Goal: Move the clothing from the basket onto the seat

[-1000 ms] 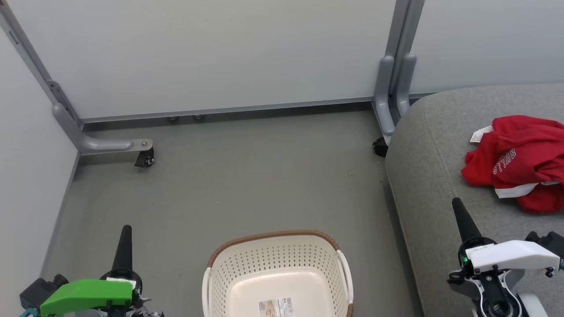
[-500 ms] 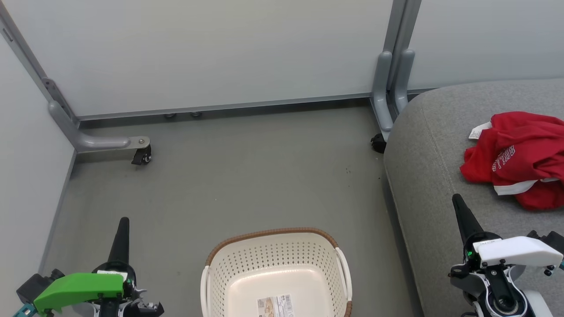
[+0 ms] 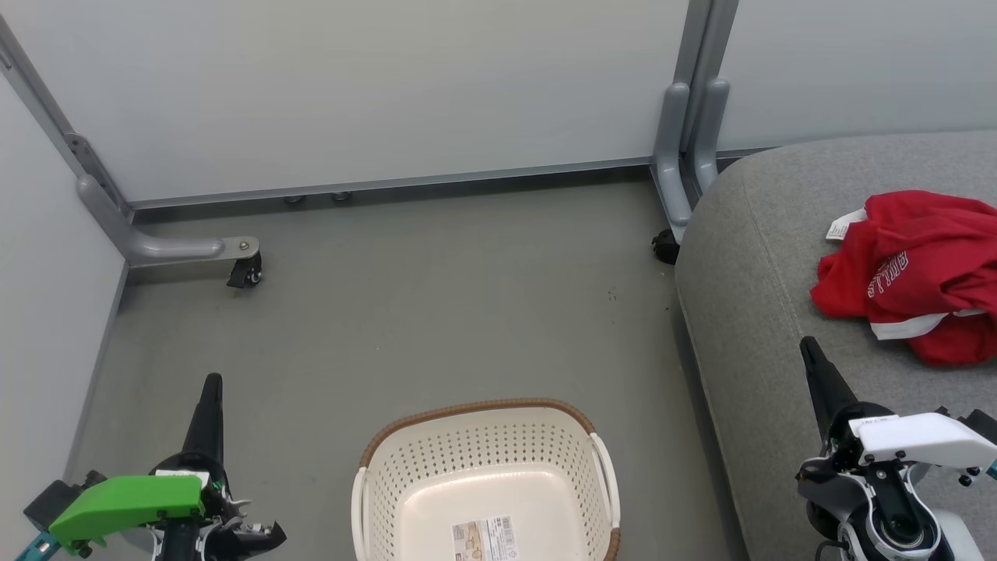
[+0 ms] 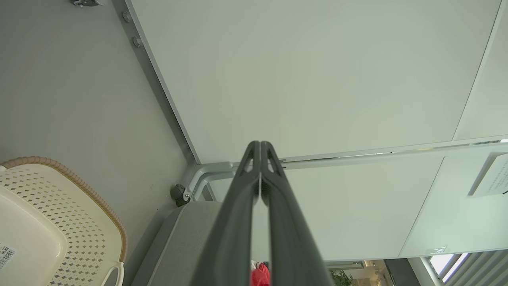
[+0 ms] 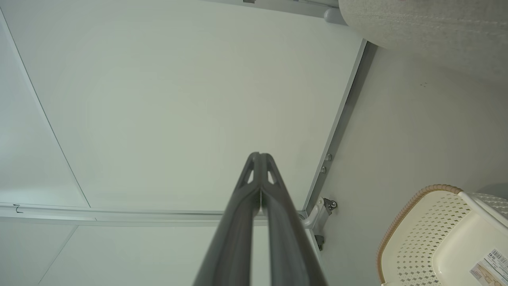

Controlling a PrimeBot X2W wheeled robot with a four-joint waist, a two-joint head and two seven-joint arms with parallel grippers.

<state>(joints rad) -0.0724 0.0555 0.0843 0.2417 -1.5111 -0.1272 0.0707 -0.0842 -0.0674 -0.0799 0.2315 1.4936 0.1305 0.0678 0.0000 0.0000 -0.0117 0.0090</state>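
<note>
Down near our own body, our left gripper [image 3: 211,382] sits low on the left with its green housing. Both long dark fingers are pressed flat together, tip to tip, pinching nothing, and it just hangs over the grey floor [image 3: 436,312]. Same deal on the other side: our right gripper [image 3: 807,344], the one with the white housing, has its fingers squeezed together too. It's empty, and shows against the near part of the seat [image 3: 748,312]. Between the two claws we've got the basket [image 3: 475,410] standing on the floor, with cream perforated walls, a brown woven-look rim and white side handles. All we can see inside it is a paper label [image 3: 484,539] on the bottom. Further out to the right, the clothing [image 3: 919,273] lies in a crumpled red heap on top of the seat, well apart from the right claw. It has white trim poking out underneath, lettering across one fold and a white tag [image 3: 845,226] sticking out at its far left corner. Way at the back, pale partition panels [image 3: 389,93] on grey frames close things off, one foot carrying a small black caster [image 3: 243,274].
</note>
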